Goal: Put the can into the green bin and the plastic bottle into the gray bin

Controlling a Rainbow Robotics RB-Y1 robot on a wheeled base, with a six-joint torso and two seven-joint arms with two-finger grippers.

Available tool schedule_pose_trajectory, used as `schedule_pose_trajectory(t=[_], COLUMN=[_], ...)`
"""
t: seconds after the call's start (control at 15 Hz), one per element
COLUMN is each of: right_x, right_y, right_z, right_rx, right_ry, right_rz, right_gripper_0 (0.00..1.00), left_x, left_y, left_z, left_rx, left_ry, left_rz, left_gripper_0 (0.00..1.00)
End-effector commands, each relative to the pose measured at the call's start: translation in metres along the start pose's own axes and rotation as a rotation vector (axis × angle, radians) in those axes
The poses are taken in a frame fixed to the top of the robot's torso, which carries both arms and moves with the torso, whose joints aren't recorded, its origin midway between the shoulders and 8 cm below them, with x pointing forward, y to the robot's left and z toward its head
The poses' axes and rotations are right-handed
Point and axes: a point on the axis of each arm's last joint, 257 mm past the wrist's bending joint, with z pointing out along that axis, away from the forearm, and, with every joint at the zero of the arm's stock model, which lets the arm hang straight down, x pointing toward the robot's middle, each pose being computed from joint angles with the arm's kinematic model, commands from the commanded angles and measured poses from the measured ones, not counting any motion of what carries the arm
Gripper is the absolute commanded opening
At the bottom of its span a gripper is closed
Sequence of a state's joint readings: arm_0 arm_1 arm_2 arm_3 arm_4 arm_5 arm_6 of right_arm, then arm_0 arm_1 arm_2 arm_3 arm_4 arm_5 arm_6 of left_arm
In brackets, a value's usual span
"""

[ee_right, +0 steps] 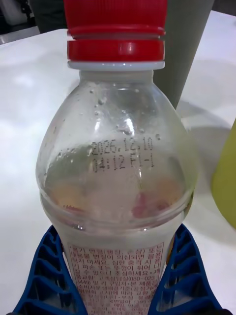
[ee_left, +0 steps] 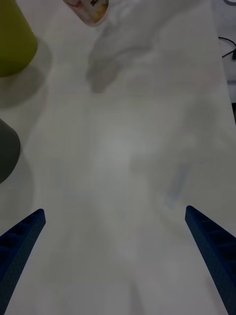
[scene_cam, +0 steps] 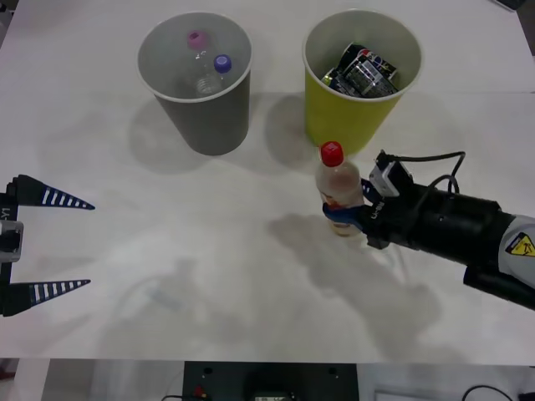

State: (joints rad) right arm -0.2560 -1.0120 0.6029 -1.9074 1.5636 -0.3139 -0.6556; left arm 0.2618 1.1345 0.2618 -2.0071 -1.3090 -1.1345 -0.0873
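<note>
The plastic bottle (scene_cam: 338,185), clear with a red cap and red-and-yellow label, is held upright in the air just in front of the green bin (scene_cam: 361,100). My right gripper (scene_cam: 349,215) is shut on the bottle's lower body; up close the blue fingers (ee_right: 46,275) press both sides of the bottle (ee_right: 118,167). Dark cans (scene_cam: 365,71) lie inside the green bin. The gray bin (scene_cam: 201,104) stands to the left of the green one and holds two clear bottles with pink and blue caps. My left gripper (scene_cam: 58,242) hangs open at the table's left edge, with nothing in it.
The white table (scene_cam: 209,276) stretches bare between the two arms. In the left wrist view, the green bin (ee_left: 14,39), a sliver of the gray bin (ee_left: 7,152) and the bottom of the held bottle (ee_left: 88,10) appear far off.
</note>
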Motion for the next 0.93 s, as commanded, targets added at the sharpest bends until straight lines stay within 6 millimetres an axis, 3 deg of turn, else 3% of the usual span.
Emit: schedule_pose_trajectory(t=[0.07, 0.27, 0.6, 0.93], right_x=[0.000, 0.002, -0.011, -0.057], right_y=[-0.005, -0.011, -0.018, -0.011], right_z=[-0.015, -0.032, -0.055, -0.062], right_rx=[-0.037, -0.084, -0.082, -0.084], right_ry=[0.049, 0.118, 0.245, 0.316], right_rz=[-0.023, -0.035, 0.064, 0.191], right_gripper_0=[0.00, 0.00, 0.00, 0.00], left_x=[0.000, 0.000, 0.000, 0.000], left_y=[0.000, 0.000, 0.000, 0.000], left_z=[0.000, 0.000, 0.000, 0.000], left_rx=[0.000, 0.000, 0.000, 0.000], left_ry=[0.000, 0.000, 0.000, 0.000], left_rz=[0.000, 0.000, 0.000, 0.000], left_gripper_0=[0.98, 0.98, 0.98, 0.98])
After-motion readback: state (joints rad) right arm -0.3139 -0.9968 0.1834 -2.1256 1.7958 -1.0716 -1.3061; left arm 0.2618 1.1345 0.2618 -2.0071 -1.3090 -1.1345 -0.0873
